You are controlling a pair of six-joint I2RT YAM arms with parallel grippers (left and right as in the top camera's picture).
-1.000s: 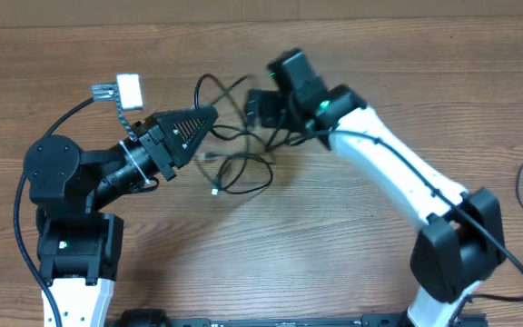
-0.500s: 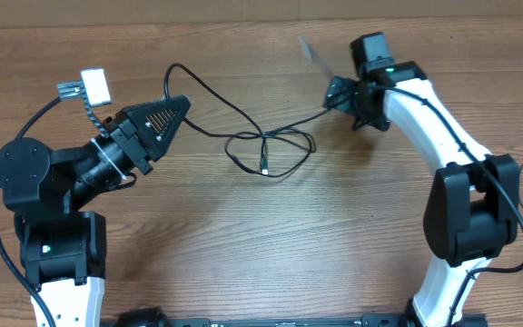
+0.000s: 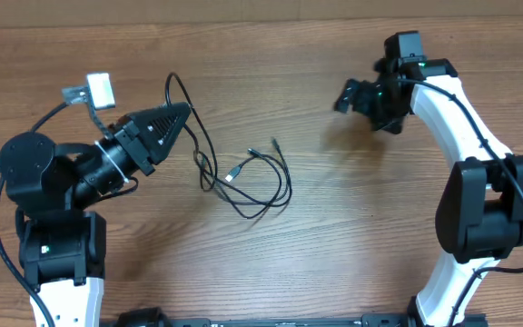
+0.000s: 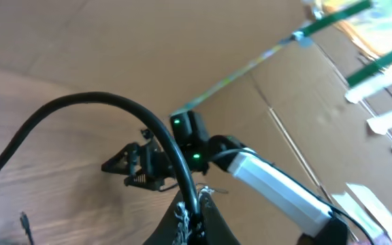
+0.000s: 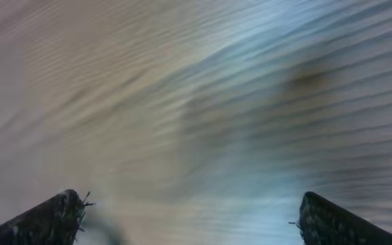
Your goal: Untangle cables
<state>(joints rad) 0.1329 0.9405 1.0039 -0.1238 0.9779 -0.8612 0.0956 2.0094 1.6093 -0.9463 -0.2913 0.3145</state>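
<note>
The thin black cables (image 3: 260,184) lie in a loose tangle of loops on the wooden table, mid-left. Three small plug tips (image 3: 275,143) point out of the tangle. One strand runs up from it in an arc into my left gripper (image 3: 187,111), which is shut on it. In the left wrist view that cable (image 4: 94,101) arches up and leftward out of the pinched jaws of the left gripper (image 4: 194,205). My right gripper (image 3: 347,95) hovers at the far right, apart from the cables. Its fingers (image 5: 60,216) stand wide apart over blurred bare wood, so the right gripper (image 5: 190,207) is open.
A white camera (image 3: 99,89) on the left arm's wrist sticks out at the far left. Cardboard (image 3: 243,9) borders the table's far edge. The right arm (image 4: 264,180) shows across the table in the left wrist view.
The arms pulled apart and stretched the cables. The right gripper then swung further right. The cables dropped slack into a heap near the left gripper.
</note>
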